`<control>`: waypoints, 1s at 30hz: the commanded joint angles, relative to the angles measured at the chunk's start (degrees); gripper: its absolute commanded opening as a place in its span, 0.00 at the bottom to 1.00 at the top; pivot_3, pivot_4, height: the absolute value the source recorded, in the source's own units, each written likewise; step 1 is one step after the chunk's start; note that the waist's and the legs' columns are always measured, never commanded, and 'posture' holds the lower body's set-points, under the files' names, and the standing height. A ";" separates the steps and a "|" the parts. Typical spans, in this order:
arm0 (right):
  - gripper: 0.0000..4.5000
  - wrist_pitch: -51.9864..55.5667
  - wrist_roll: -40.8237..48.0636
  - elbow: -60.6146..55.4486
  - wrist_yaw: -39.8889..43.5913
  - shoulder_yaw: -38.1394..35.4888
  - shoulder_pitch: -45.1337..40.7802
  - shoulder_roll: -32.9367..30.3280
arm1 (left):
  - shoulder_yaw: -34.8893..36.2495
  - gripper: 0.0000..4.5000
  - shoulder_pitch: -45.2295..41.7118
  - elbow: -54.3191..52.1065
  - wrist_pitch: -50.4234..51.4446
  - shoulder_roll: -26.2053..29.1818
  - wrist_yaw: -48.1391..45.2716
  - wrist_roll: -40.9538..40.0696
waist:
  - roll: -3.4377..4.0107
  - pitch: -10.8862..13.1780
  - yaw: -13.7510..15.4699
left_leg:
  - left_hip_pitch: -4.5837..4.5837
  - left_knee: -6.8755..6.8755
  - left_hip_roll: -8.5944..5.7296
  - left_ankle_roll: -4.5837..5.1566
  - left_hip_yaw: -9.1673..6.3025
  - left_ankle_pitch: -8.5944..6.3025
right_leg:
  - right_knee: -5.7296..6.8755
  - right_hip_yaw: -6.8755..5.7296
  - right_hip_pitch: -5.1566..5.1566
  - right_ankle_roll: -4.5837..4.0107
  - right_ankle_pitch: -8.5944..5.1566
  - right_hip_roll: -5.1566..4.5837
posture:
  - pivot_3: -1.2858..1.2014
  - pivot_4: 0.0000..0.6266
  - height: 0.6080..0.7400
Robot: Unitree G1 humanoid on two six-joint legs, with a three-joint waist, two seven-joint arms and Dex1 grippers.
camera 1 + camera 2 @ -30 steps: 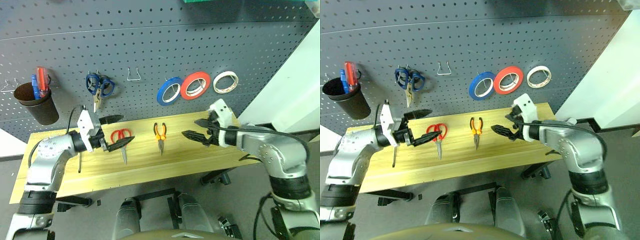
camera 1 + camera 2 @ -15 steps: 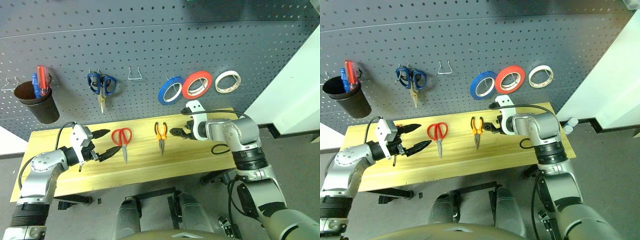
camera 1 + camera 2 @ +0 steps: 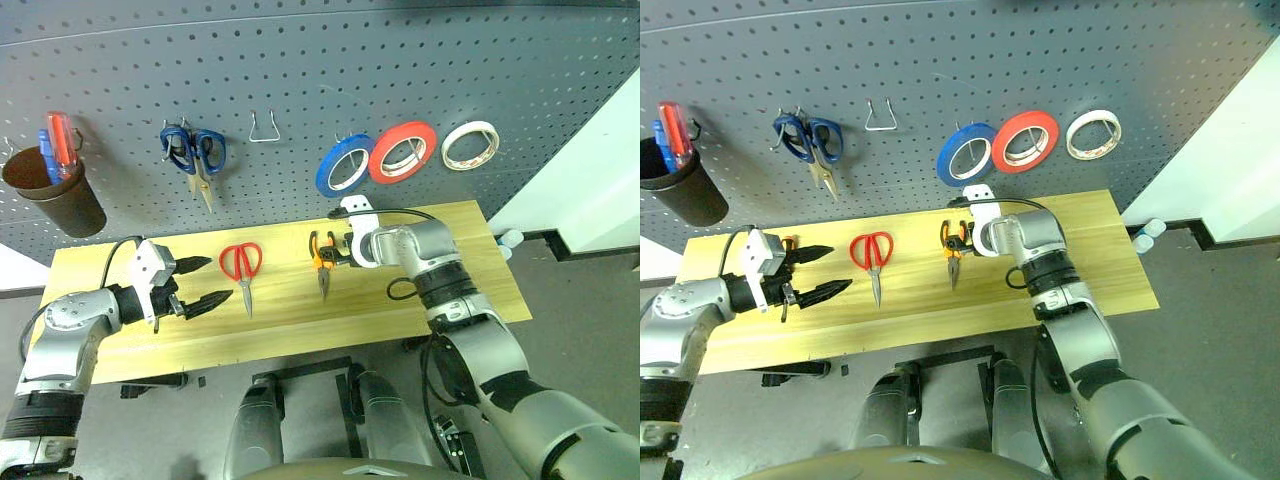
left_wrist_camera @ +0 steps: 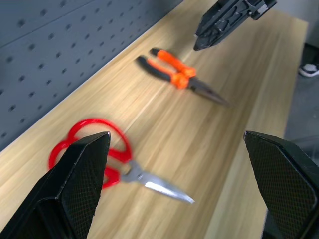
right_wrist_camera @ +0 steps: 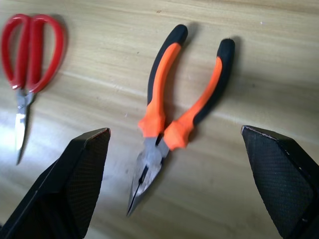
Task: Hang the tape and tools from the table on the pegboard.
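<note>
Progress is partial. On the dark grey perforated pegboard (image 3: 400, 60), the thin cream-white tape roll (image 3: 470, 146) already hangs on a hook, at the far end of a row past the red tape roll (image 3: 402, 153) and the blue tape roll (image 3: 343, 166). That part of the job looks done.

Three tools are left on the long light-wood plank table (image 3: 440, 300) below the pegboard. The small pliers with orange-and-black handles (image 3: 321, 260) lie flat near the table's middle, under the blue roll. The red-handled scissors (image 3: 242, 268) lie flat beside them, under the bare wire hook (image 3: 264, 130) and the blue-handled scissors (image 3: 196, 155) that hang on the board. A slim screwdriver with an orange-and-black handle (image 3: 787, 275) seems to lie near the table's left end, mostly hidden behind the left arm, so its pose is hard to tell.

Right gripper (image 5: 174, 144) hovers over the pliers with its two black fingers spread wide, one to each side of the handles; it grips nothing, and I cannot tell whether a fingertip grazes the tool. My guess is the pliers are the next pick.

Left gripper (image 3: 200, 283) is also spread wide and empty, held above the table's left part, pointing toward the scissors but apart from them.
</note>
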 commanded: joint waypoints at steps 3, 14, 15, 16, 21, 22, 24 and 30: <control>0.98 -4.31 -1.88 6.51 -0.80 -1.58 -4.46 2.32 | 0.80 1.00 -0.73 1.04 -1.59 0.78 -0.55 1.06 | -0.08 0.66 -0.03 | -0.03 -0.14 0.00 0.05 0.00 -0.03 | 0.05 -0.02 -0.08 -0.04 -0.17 0.01 | 0.57 0.57 1.00; 0.98 -9.50 -6.94 17.92 -1.21 -0.69 -8.41 6.38 | 1.59 1.00 0.44 2.17 -4.96 0.28 0.02 2.01 | -0.06 1.33 -0.01 | -0.72 -0.04 0.00 0.11 -0.02 -0.06 | 0.35 -0.02 -0.92 -0.06 -0.20 0.05 | 0.58 0.58 1.00; 0.98 -9.75 -6.95 18.55 -1.52 -1.08 -8.65 6.82 | 1.73 1.00 0.68 2.26 -5.23 0.28 0.08 2.01 | -0.06 1.36 0.00 | -0.72 -0.04 0.00 0.11 -0.02 -0.06 | 0.35 -0.02 -0.92 -0.06 -0.20 0.04 | 0.58 0.57 1.00; 0.98 -9.78 -6.85 19.19 -1.90 -1.60 -8.95 7.23 | 1.85 1.00 0.83 2.40 -5.39 0.30 0.17 2.01 | -0.07 1.37 -0.01 | -0.72 -0.03 0.00 0.11 -0.01 -0.06 | 0.34 -0.02 -0.92 -0.06 -0.20 0.04 | 0.58 0.57 1.00; 0.98 -11.96 -7.24 22.79 -4.89 -3.38 -10.25 8.82 | 1.91 1.00 1.55 3.28 -6.57 0.41 0.17 2.21 | -0.06 1.45 -0.04 | -0.72 -0.05 0.00 0.11 -0.02 -0.06 | 0.34 -0.02 -0.94 -0.07 -0.20 0.04 | 0.59 0.57 1.00; 0.98 -12.61 -7.28 23.67 -5.78 -3.84 -10.54 9.13 | 1.88 1.00 1.73 3.33 -6.77 0.37 0.18 2.22 | -0.07 1.45 -0.03 | -0.72 -0.06 0.00 0.11 -0.02 -0.06 | 0.33 -0.02 -0.94 -0.07 -0.21 0.04 | 0.59 0.57 1.00; 0.98 -13.67 -7.35 25.17 -6.83 -4.52 -11.20 9.70 | 1.80 1.00 1.88 3.50 -7.08 0.27 0.29 2.28 | -0.07 1.45 0.02 | -0.72 -0.10 0.00 0.11 -0.02 -0.06 | 0.30 -0.03 -0.95 -0.08 -0.21 0.04 | 0.59 0.57 1.00; 0.98 -14.86 -9.23 28.99 -7.39 -3.82 -12.52 10.84 | 1.45 1.00 1.73 4.77 -8.41 0.05 0.51 2.81 | -0.07 1.45 0.01 | -0.73 -0.12 0.00 0.11 -0.02 -0.06 | 0.26 -0.04 -0.95 -0.09 -0.22 0.04 | 0.59 0.55 1.00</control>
